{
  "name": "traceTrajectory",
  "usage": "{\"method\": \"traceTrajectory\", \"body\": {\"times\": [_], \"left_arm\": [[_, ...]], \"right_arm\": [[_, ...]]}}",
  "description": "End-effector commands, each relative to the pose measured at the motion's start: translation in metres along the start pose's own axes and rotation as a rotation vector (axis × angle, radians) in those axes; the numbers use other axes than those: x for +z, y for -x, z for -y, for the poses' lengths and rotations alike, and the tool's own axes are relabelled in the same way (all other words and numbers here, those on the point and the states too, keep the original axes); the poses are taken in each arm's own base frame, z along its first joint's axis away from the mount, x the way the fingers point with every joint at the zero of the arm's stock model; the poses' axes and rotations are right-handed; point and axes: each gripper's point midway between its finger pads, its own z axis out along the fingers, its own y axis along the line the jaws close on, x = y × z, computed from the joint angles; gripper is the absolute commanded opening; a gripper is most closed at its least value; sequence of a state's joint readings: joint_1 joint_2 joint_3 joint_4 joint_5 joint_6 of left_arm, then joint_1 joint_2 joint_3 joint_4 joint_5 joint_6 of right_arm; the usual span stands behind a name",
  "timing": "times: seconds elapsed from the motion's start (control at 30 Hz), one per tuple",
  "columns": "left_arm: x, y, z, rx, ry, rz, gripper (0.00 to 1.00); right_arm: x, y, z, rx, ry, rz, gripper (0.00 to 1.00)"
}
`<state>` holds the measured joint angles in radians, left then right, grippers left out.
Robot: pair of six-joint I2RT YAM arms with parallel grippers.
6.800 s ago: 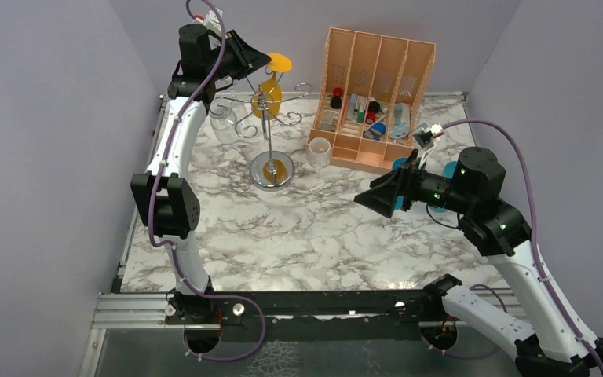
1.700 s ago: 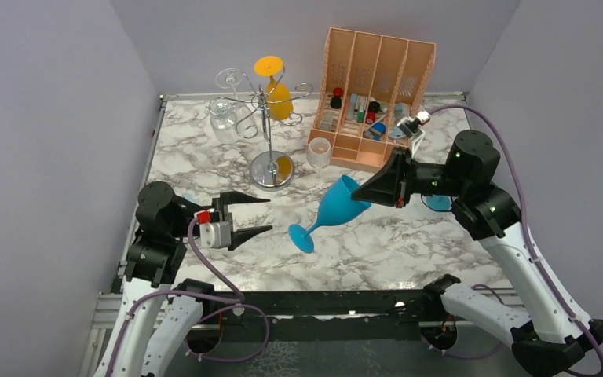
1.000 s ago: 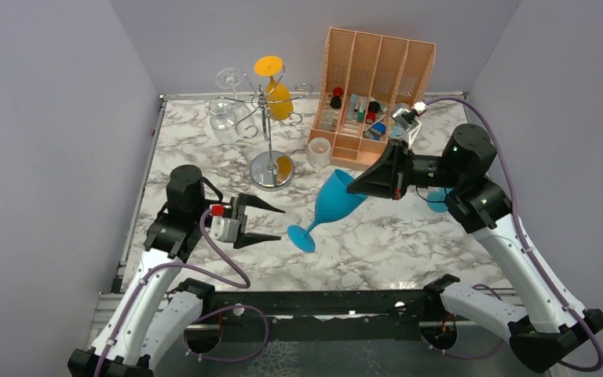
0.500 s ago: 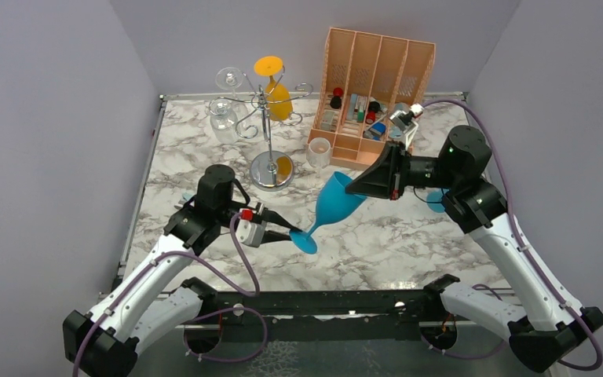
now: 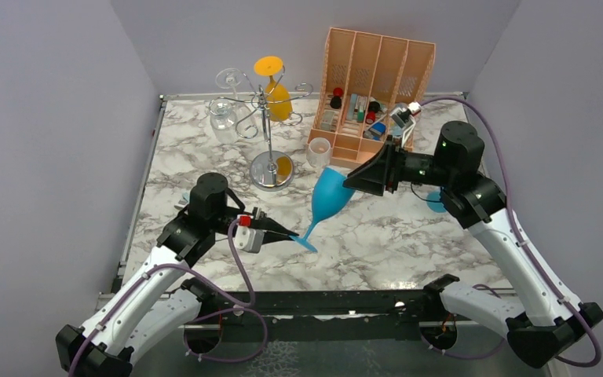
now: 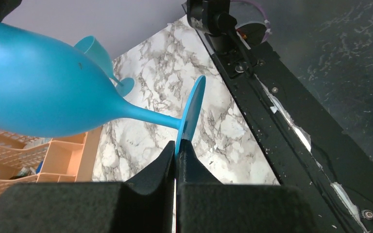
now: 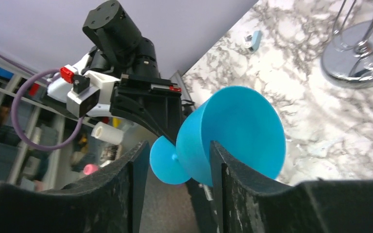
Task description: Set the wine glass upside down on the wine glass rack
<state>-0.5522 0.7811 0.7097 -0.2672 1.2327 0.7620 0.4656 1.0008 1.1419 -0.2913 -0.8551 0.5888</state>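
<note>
Aloft between grippers

Saw the marble table (image 5: 408,236) filling mid-frame, the wine glass rack (image 5: 265,129) upright at upper centre. Found the blue wine glass (image 5: 328,196) tilted at centre, apart from the rack. Noted the right gripper (image 5: 349,181) opening around its bowl, the left gripper (image 5: 291,236) pinched on its foot.

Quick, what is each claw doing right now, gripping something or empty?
Left gripper: closed on the foot of the blue wine glass.
Right gripper: opening around the same glass's bowl.

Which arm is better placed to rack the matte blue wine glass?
Left, probably: the left pincer pinches the matte blue wine glass by the foot; the silver wire rack stands leftward.
</note>
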Motion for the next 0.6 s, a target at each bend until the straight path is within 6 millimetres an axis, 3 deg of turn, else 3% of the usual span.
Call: {"method": "traceTrajectory", "body": {"times": [0.0,0.13,0.23,0.3,0.57], "left_arm": [[-0.007,-0.01,-0.012,0.006,0.103,-0.062,0.0],[-0.007,-0.01,-0.022,-0.027,0.14,-0.068,0.0],[-0.007,-0.003,-0.027,-0.059,0.157,-0.061,0.0],[-0.009,0.0,-0.031,-0.105,0.186,-0.058,0.0],[-0.023,0.011,-0.039,-0.218,0.357,-0.063,0.0]], "right_arm": [[-0.011,0.01,-0.011,-0.076,-0.054,0.014,0.59],[-0.018,0.011,-0.016,-0.122,-0.066,0.038,0.84],[-0.022,0.011,-0.019,-0.146,-0.068,0.05,0.96],[-0.024,0.011,-0.019,-0.153,-0.078,0.051,1.0],[-0.028,0.009,-0.015,-0.155,-0.119,0.047,1.0]]}}
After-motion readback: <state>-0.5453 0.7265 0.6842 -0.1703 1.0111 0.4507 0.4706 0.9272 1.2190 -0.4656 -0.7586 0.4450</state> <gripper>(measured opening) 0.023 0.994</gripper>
